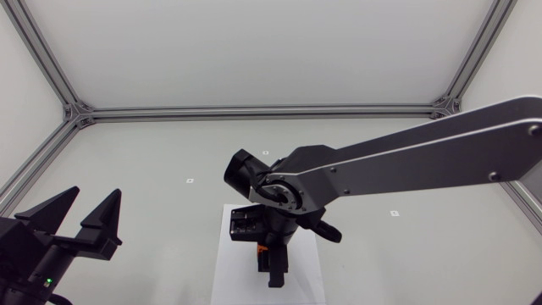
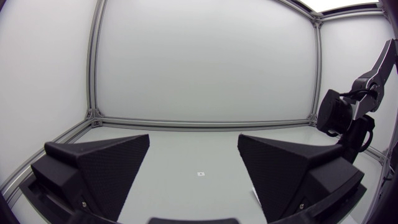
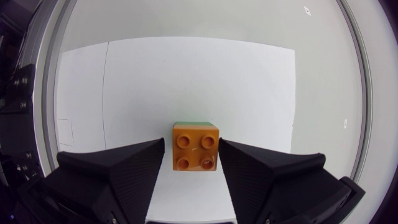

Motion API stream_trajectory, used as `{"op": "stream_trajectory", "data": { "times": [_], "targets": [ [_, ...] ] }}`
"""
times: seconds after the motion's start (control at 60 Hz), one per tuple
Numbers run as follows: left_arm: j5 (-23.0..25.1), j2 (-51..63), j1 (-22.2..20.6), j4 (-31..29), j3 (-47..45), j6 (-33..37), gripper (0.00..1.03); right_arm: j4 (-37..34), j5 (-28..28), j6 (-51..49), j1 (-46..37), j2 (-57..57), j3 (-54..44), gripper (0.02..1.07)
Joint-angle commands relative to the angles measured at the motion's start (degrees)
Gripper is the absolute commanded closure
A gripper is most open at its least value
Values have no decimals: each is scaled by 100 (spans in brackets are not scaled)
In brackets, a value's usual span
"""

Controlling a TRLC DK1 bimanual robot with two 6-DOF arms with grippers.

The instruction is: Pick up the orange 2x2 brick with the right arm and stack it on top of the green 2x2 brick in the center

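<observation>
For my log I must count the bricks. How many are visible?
2. The orange 2x2 brick sits between the fingers of the right hand; the green brick lies under it, only an edge showing. The right arm may hide others.

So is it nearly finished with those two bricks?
Nearly. The orange brick already sits on the green brick, only a green sliver showing beyond it. The right gripper hangs over it, fingers either side, a gap showing on one side, so it seems let go. Left: lifting the arm away.
</observation>
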Motion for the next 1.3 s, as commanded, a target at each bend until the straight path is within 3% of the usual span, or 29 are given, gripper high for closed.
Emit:
{"op": "stream_trajectory", "data": {
  "times": [0.0,0.2,0.383,0.833,1.033,1.283],
  "targets": [
    [-17,-15,-42,-58,-235,-115,4,26,-3,-67,9,159,-101,34],
    [-17,-15,-42,-58,-235,-115,4,35,-3,-76,-27,106,-92,33],
    [-17,-15,-34,-58,-235,-115,4,-79,-3,-155,-132,-272,-162,6],
    [-17,-15,-42,-58,-235,-115,4,-1002,-152,-41,-642,-2513,-637,6],
    [-17,-15,-42,-58,-235,-115,4,-528,-126,390,-1538,-3955,-1234,6],
    [-17,-15,-42,-58,-235,-115,4,923,59,856,-3032,-4983,-2307,6]
  ]
}}
